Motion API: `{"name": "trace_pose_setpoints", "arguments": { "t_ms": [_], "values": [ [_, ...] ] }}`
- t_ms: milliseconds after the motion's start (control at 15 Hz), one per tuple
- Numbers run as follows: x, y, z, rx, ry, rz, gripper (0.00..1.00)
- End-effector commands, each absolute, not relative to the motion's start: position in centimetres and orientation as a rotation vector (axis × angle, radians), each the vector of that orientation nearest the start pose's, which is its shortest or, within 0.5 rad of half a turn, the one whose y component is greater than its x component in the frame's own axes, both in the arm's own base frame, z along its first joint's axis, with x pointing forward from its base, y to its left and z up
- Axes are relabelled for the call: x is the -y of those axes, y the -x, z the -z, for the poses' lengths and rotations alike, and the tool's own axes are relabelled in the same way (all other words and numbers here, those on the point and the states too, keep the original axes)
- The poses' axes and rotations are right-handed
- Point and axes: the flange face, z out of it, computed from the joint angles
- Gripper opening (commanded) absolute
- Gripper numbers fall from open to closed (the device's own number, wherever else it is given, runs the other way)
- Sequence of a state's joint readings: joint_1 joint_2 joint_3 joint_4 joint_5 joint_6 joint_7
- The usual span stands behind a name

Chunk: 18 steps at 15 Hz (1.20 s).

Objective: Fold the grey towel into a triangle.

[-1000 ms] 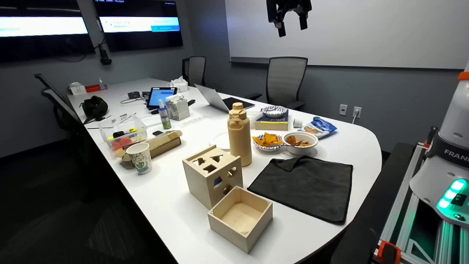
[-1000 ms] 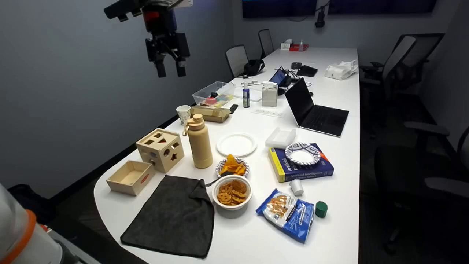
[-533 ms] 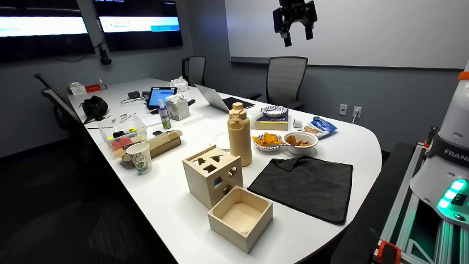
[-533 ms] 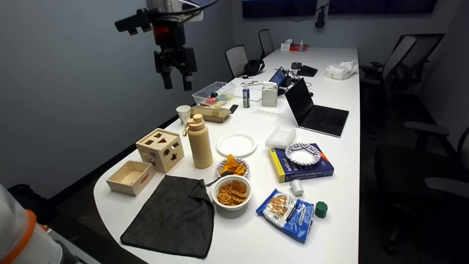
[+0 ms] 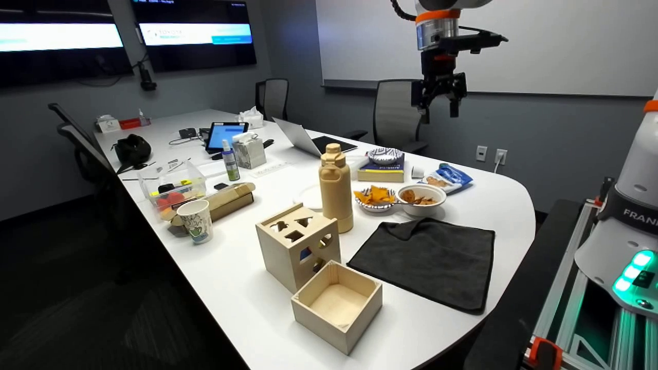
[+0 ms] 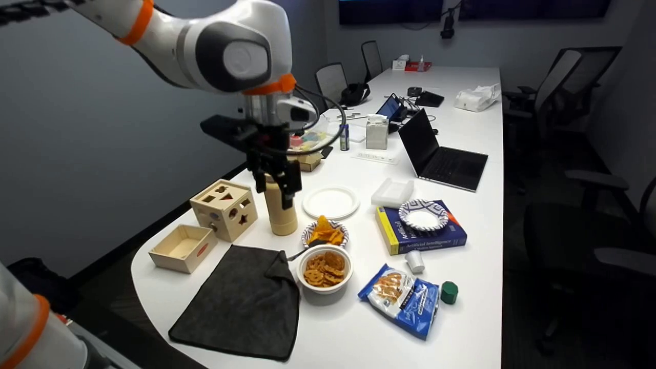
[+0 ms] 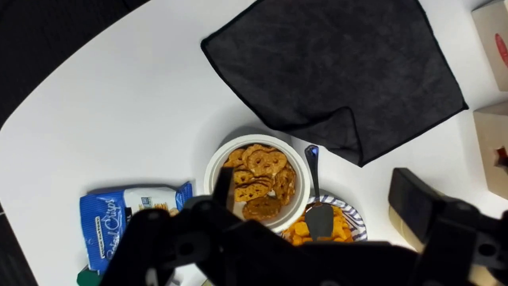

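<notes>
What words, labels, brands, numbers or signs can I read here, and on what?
"Artificial Intelligence": spine and part-hidden cover of blue book; smaller line unclear.
"Crisps": blue snack bag; other print unclear.
"FRAN": robot base; rest cut by picture edge.
"TOYOTA": wall screen; other text blurred.
Too small or blurred: label on spray bottle, red mark on open wooden box.

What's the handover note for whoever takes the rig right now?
Gripper: open, holding nothing, raised above the table.
Towel: on the table, spread mostly flat, close beside the pretzel bowl.
Done: no triangle yet; only a small flap is turned over on the bowl side.
Left: the whole fold. Likely next: smooth the flap out, grip a corner, bring it to the opposite one.
</notes>
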<state>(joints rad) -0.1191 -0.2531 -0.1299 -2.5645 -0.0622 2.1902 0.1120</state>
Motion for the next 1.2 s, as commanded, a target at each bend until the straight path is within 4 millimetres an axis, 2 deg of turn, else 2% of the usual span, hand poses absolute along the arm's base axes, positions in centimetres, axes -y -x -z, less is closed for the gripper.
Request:
{"name": "trace_pose_setpoints", "arguments": {
  "t_ms": [0,133,267,333,400,733,1133],
  "values": [
    [12.1,-37.7,-27.4,-0.516,3.078,-0.148,1.0],
    [13.5,-36.1,-23.1,-0.556,3.049,-0.169,1.0],
    [14.3,-34.3,-20.0,-0.598,3.008,-0.199,1.0],
    [14.9,-34.3,-18.6,-0.618,2.992,-0.221,1.0],
    [15.2,-33.4,-17.3,-0.636,2.976,-0.248,1.0],
    [16.7,-31.5,-12.3,-0.735,2.917,-0.321,1.0],
    [18.0,-30.0,-8.1,-0.801,2.871,-0.365,1.0]
  ]
}}
